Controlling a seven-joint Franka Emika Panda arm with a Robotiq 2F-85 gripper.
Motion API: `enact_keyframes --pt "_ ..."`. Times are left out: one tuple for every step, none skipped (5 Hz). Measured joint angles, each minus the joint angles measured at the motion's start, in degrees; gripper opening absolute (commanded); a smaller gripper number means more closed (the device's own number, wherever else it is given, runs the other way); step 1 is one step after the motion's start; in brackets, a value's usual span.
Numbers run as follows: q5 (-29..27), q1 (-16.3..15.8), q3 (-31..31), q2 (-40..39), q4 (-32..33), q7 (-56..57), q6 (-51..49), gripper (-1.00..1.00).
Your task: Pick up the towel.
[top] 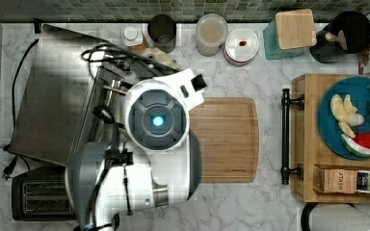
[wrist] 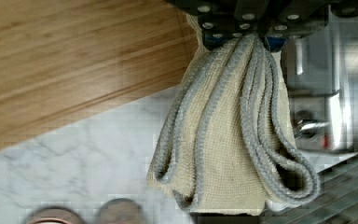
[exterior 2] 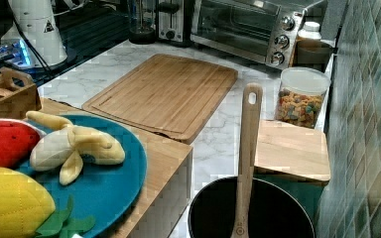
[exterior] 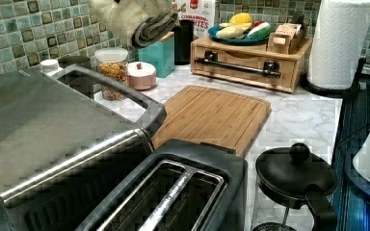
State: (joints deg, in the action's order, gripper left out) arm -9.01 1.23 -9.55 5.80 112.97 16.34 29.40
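above counter (exterior: 298,115) — towel (wrist: 228,135) (pincer-held (wrist: 244,35)) hangs.

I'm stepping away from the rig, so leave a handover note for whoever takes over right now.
Gripper: shut on the towel, pinching its upper end; the rest hangs in loose folds below.
Towel: lifted off the counter; in the left view it hangs high at the picture's top. In the wrist view, the cutting board and marble lie beneath it.
Done: the towel is grasped and raised.
Left: little, it seems; keep the grip closed and hold steady. Only one end is pinched, so avoid jerks.
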Motion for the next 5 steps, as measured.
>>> enact_keyframes --pt "0.58 1.95 1.54 -0.02 0.45 -2.95 -2.7 -1.0" --pt "0.62 2.28 4.11 0.1 1.85 -2.96 -4.42 -1.0" --pt "1.17 3.18 5.18 -0.06 3.53 -2.94 -4.41 -1.0" --pt "1.24 3.78 5.92 -0.12 4.2 -2.94 -6.18 -1.0" --pt "1.45 3.75 6.41 -0.12 4.76 -2.94 -6.06 -1.0"
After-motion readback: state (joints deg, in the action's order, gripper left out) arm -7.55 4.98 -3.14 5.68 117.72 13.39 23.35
